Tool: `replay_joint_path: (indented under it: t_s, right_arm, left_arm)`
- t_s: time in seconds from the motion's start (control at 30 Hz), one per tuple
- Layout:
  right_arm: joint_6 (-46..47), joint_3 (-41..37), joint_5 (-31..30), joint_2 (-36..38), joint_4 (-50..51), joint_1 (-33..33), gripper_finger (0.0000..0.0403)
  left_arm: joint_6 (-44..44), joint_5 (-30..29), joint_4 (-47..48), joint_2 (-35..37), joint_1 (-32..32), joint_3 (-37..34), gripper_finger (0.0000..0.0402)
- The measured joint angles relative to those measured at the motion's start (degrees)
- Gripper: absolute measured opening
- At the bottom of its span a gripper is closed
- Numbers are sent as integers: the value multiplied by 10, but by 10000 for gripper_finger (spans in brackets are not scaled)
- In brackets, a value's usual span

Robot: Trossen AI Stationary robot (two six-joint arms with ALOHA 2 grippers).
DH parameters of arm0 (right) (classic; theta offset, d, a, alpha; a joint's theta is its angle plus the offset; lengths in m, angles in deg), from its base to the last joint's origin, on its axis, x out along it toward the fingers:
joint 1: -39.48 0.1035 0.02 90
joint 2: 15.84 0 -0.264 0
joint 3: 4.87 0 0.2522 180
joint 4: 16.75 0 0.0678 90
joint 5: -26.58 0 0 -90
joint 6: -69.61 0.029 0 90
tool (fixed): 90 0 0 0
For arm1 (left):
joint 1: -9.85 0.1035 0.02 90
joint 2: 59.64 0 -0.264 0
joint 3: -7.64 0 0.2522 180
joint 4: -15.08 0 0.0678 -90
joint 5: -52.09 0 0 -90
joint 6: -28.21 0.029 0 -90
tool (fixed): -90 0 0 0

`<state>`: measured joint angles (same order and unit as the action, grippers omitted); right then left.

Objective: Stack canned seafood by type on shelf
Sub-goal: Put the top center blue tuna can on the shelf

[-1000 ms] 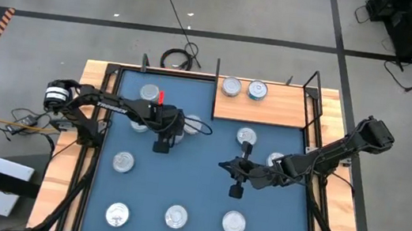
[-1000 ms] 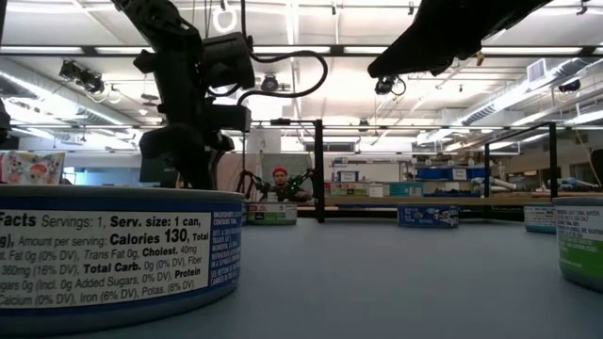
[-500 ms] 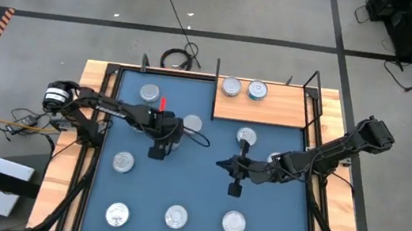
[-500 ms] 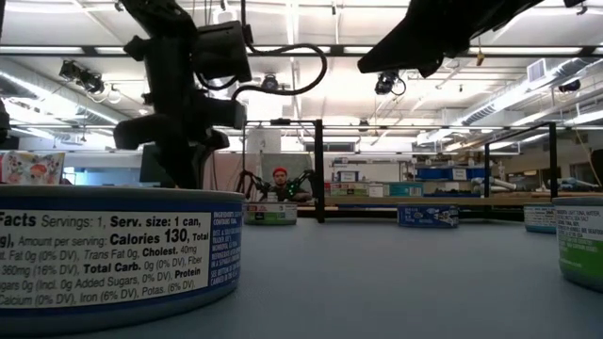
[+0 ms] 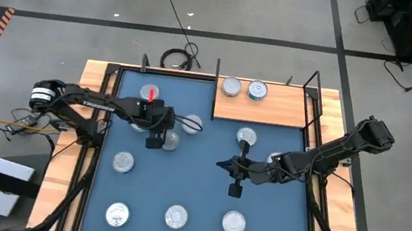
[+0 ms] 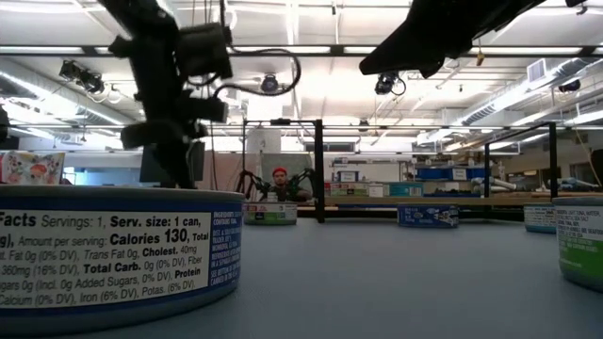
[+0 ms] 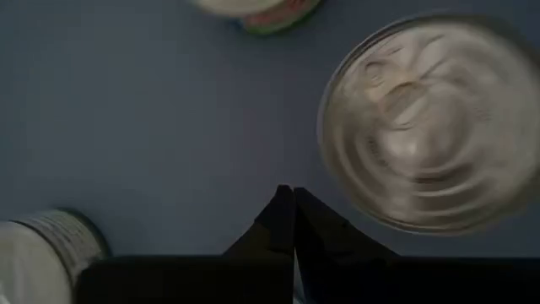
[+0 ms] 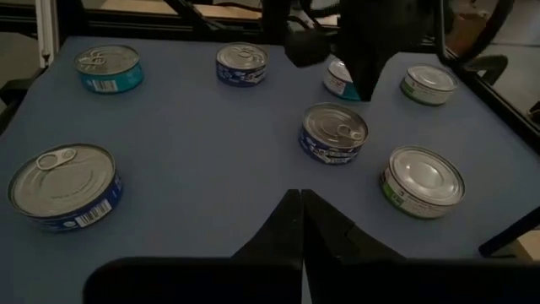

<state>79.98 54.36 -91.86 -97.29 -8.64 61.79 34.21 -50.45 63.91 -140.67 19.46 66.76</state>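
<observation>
The shelf [image 5: 270, 110], a light wooden board, lies at the far right of the blue mat [image 5: 198, 178] and bears two tins [image 5: 231, 87] [image 5: 257, 90]. Several more tins of canned seafood stand scattered on the mat, silver lids up. My left gripper [image 5: 154, 142] [image 7: 293, 203] hangs shut above the mat, pointing steeply down, just left of one tin [image 5: 172, 139] [image 7: 426, 127] and apart from it. My right gripper [image 5: 221, 164] [image 8: 301, 198] is shut and hovers over the mat's middle, pointing toward the left arm, with nothing in it.
A black frame [image 5: 216, 77] with upright posts borders the mat and shelf. Tins line the near edge [image 5: 175, 217] and stand by the right arm [image 5: 245, 137]. One tin [image 6: 113, 245] stands close to the low camera. A person [image 6: 280, 184] sits far behind the table.
My left gripper has drawn back toward the table's left edge and risen slightly, staying shut. The tin that it stood over now shows bare beside it on the mat.
</observation>
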Motion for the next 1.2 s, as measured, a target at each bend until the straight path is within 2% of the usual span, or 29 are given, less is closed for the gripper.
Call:
replay_joint_path:
  t_s: [0.17, 0.33, 0.63, 1.2]
  right_arm:
    - [0, 0, -1, 0, 0, 7, 5]
    - [1, 0, -3, 0, 0, 9, 6]
    - [2, 0, -4, 0, -1, 9, 6]
    - [2, 0, 11, 0, 1, 9, 7]
  left_arm:
    - [-3, 15, -67, 0, 7, -56, 7]
    - [-24, 37, -119, 0, -7, -83, 7]
    - [-65, 74, -191, 0, -69, -85, 7]
    - [-94, 83, -300, -8, -143, -85, 7]
